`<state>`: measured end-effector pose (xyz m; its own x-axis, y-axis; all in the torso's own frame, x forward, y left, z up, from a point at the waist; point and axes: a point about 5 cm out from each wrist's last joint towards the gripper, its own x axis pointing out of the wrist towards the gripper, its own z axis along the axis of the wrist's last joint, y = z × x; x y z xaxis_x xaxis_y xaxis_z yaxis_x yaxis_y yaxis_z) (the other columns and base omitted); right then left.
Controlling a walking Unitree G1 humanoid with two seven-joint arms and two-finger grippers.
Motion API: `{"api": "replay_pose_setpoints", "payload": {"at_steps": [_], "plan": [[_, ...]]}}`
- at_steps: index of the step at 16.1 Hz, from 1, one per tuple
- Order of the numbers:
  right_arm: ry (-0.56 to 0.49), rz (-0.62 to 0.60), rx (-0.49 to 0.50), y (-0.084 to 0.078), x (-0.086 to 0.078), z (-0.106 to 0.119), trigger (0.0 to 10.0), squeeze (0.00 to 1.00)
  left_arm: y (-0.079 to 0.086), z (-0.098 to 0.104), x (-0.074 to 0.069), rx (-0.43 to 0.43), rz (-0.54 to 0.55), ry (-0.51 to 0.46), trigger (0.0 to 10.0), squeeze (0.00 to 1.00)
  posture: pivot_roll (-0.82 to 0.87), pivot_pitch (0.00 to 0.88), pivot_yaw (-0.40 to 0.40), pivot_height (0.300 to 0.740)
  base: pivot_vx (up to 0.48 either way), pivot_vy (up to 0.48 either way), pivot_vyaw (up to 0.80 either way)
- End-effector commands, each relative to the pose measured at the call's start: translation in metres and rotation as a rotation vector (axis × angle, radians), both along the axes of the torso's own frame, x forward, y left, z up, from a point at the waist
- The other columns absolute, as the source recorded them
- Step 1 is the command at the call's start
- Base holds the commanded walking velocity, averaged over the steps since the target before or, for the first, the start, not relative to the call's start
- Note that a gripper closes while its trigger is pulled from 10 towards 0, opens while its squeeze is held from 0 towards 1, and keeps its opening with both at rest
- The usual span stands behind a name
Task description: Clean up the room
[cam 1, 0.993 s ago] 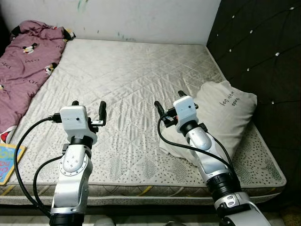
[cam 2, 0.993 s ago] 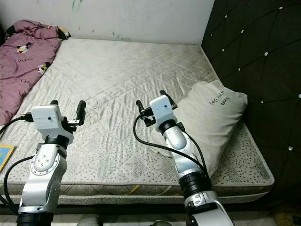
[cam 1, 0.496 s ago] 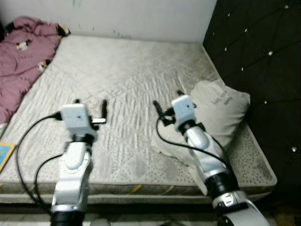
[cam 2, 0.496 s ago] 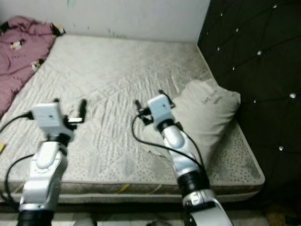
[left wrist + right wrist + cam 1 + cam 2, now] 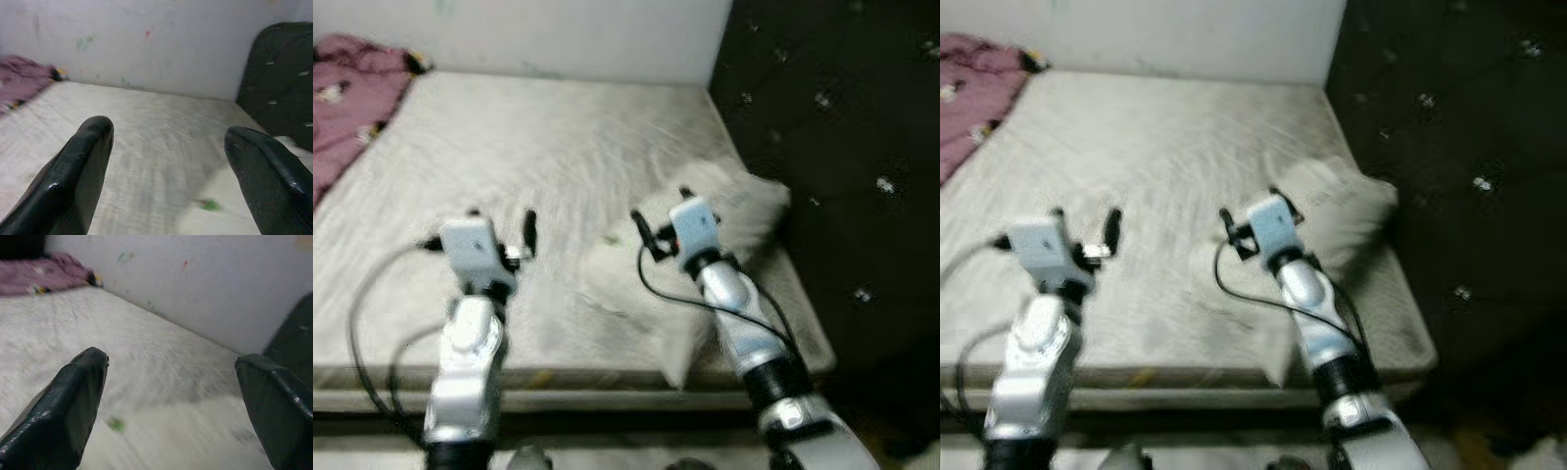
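views blurred. one bed (image 5: 509,147) with a bare mattress; one pale pillow (image 5: 724,211) at its right edge beside the dark headboard (image 5: 822,147); one maroon blanket (image 5: 347,98) far left. two grippers, left gripper (image 5: 501,217) and right gripper (image 5: 658,208), raised over the mattress, jaws wide apart, nothing held.
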<state>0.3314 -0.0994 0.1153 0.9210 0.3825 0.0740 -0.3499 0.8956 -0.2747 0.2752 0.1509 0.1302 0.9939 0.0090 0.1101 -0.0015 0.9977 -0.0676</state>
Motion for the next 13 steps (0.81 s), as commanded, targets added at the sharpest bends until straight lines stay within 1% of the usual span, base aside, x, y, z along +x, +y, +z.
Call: {"api": "replay_pose_setpoints", "payload": {"at_steps": [1,5,10,12,13], "plan": [[-0.019,-0.007,0.012,0.0003,0.0034,0.0065,10.0,0.0,0.0008,0.0045,0.0013,0.013,-0.014,-0.017,10.0,0.0,0.04,0.0,-0.042,0.74,0.0,-0.36,0.0],[-0.018,-0.004,0.011,0.0007,0.0038,0.0062,10.0,0.0,0.0007,0.0045,0.0018,0.01,-0.016,-0.02,10.0,0.0,0.04,0.0,-0.043,0.74,0.0,-0.338,0.0],[-0.017,0.001,0.008,0.001,0.0036,0.0054,10.0,0.0,-0.0007,0.0044,0.0019,-0.008,-0.031,-0.031,10.0,0.0,0.04,0.0,-0.045,0.74,0.0,0.0,0.0],[-0.016,0.002,0.008,0.0012,0.0036,0.0048,10.0,0.0,-0.0026,0.0061,0.0013,0.026,-0.046,-0.046,10.0,0.0,0.05,0.0,-0.046,0.74,0.0,0.0,0.0],[-0.016,0.003,0.007,0.0013,0.0035,0.0047,10.0,0.0,-0.0036,0.0057,0.0012,0.021,-0.052,-0.043,10.0,0.0,0.05,0.0,-0.046,0.74,0.0,0.0,0.0]]}}
